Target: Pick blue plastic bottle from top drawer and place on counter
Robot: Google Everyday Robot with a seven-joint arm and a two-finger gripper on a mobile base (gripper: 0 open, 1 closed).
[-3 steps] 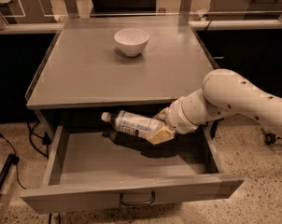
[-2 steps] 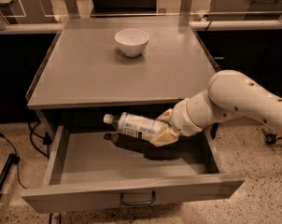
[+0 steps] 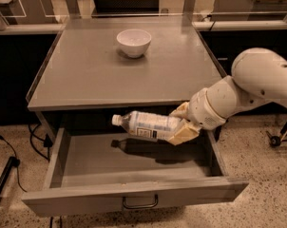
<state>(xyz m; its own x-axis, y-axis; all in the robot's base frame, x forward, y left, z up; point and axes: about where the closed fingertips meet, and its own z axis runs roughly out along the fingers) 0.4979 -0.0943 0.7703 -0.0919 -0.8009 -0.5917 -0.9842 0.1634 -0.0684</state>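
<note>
The blue plastic bottle point(image 3: 146, 124) lies on its side in the air, white cap pointing left, held above the open top drawer point(image 3: 134, 167). My gripper point(image 3: 182, 123) is shut on the bottle's right end, with tan fingers point(image 3: 184, 134) above and below it. The white arm comes in from the right. The bottle sits just below the front edge of the counter point(image 3: 96, 75) and casts a shadow on the drawer floor. The drawer is pulled out, its bar handle point(image 3: 140, 202) at the front centre.
A white bowl point(image 3: 133, 42) stands at the back middle of the counter. Clear panels and posts point(image 3: 189, 1) line the counter's far side. A black cable point(image 3: 5, 175) lies on the speckled floor at the left.
The bottle has risen a little and moved right with my gripper; the arm has pulled back toward the right. The drawer and bowl have not moved.
</note>
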